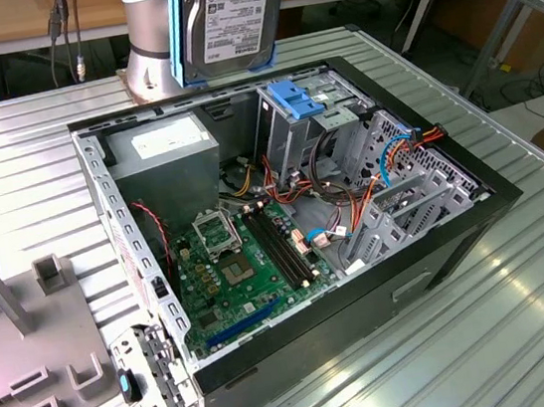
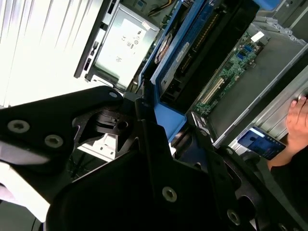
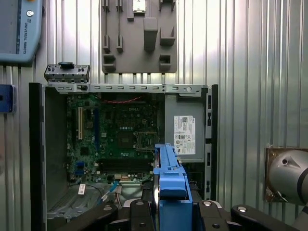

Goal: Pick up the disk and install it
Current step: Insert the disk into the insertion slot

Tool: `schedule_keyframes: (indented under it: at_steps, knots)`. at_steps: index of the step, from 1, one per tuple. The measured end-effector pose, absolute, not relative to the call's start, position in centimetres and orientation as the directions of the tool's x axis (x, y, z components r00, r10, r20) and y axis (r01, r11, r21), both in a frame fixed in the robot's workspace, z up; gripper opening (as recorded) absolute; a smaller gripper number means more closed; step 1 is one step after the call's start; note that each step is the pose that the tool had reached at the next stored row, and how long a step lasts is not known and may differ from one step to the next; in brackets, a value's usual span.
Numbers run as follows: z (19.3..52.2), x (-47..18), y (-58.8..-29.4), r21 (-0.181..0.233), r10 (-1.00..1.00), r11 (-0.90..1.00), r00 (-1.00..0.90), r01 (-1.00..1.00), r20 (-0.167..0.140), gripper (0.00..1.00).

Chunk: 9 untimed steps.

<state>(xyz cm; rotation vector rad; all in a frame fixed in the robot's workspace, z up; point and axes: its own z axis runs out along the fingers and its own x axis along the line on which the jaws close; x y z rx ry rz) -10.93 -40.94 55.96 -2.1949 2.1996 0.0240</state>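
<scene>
Disk (image 1: 227, 17) — held in the air by the gripper (image 3: 172, 210), above the far rim of the open case (image 1: 367, 316). In the exterior view it hangs upright with its white label facing the camera and its blue rail showing along the lower edge. The arm (image 1: 152, 39) stands just beside it, toward the exterior view's left.

Jaws: pressed in on the disk from both sides. In the first wrist view the black fingers (image 3: 139, 209) flank the blue rail, with the disk seen edge-on between them. The second wrist view shows the same pinch at an angle.

Case: lying on the ribbed metal table (image 1: 529, 330), open side up. The green board (image 1: 234, 259) covers the case floor. The power supply (image 1: 165, 149), grey with a white sticker, sits in the far corner toward the exterior view's left. A blue caddy (image 1: 296, 98) sits atop the drive cage (image 1: 290, 146), near the power supply and just below the disk. Orange and red cables (image 1: 406, 142) run among the metal brackets toward the exterior view's right.

Other items: a grey fixture plate (image 1: 19, 337) lies on the table beside the case, toward the exterior view's left. In the second wrist view a hand (image 2: 299, 126) holds a phone (image 2: 262, 142) — both beyond the case edge.
</scene>
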Motion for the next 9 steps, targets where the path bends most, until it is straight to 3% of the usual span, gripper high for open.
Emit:
schedule_keyframes:
  at_steps: [9]
  knots:
    - [55.95,-10.86,-41.82,-0.013,-0.999,0.002,-0.002,-1.0,-0.035,0.37]
